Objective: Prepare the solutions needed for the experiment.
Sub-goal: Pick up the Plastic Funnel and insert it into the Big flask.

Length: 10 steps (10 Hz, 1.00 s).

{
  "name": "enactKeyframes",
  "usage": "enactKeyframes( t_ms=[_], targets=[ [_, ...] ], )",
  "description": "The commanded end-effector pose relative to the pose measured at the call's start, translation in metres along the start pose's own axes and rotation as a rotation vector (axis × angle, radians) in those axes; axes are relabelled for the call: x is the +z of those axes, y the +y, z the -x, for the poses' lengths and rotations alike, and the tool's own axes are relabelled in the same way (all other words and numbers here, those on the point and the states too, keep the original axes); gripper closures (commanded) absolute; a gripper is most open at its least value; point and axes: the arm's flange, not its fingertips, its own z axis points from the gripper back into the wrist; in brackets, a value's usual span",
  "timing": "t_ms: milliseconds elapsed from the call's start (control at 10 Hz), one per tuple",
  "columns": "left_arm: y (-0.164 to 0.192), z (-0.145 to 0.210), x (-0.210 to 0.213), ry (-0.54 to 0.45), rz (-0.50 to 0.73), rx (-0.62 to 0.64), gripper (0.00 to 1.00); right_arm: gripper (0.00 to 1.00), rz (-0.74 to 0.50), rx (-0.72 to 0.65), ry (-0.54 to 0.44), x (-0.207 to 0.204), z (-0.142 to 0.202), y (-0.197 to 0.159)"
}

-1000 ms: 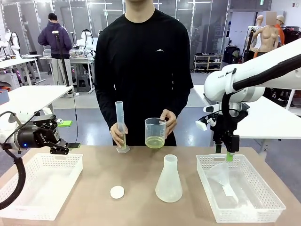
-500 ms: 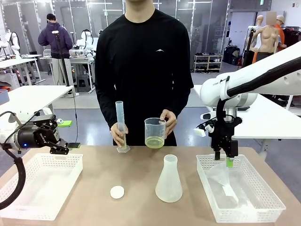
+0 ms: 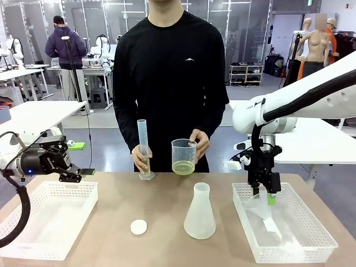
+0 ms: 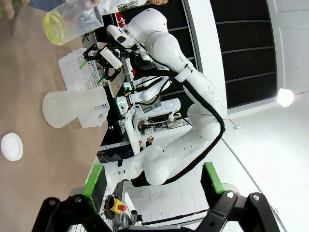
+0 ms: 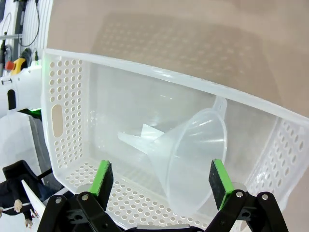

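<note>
Pale yellow-green solution (image 3: pixel 183 167) lies shallow in the clear plastic beaker (image 3: pixel 183 150) a person holds at the far middle. The open right gripper (image 5: pixel 161 178) hangs over the translucent plastic funnel (image 5: pixel 190 154) in the right white perforated basket (image 3: pixel 289 253). It would best descend squarely astride the cone. The right wrist view reveals the funnel lying sideways; the front view shows the left gripper (image 3: pixel 75 173), open, at the left.

You'll find the solutions (image 3: pixel 183 167) as a shallow, level layer of pale yellow-green, translucent liquid in the bottom of a clear beaker (image 3: pixel 183 151). The person's hand (image 3: pixel 200 143) holds the beaker upright at the desk's (image 3: pixel 167 196) far edge.
</note>
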Motion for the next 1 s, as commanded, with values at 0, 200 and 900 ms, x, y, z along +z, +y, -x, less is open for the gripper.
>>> enactKeyframes(
  t_ms=[0, 200, 900],
  targets=[
    [-0.001, 0.0, -0.001, -0.002, 0.006, -0.007, 0.0, 0.0, -0.055, 0.045, 0.035, 0.005, 0.004, -0.003],
    [-0.001, 0.0, -0.001, -0.002, 0.006, -0.007, 0.0, 0.0, -0.043, 0.039, 0.032, 0.0, 0.006, -0.007],
    [-0.001, 0.0, -0.001, -0.002, 0.006, -0.007, 0.0, 0.75, -0.032, 0.033, 0.036, -0.002, 0.008, -0.014]
  ],
)
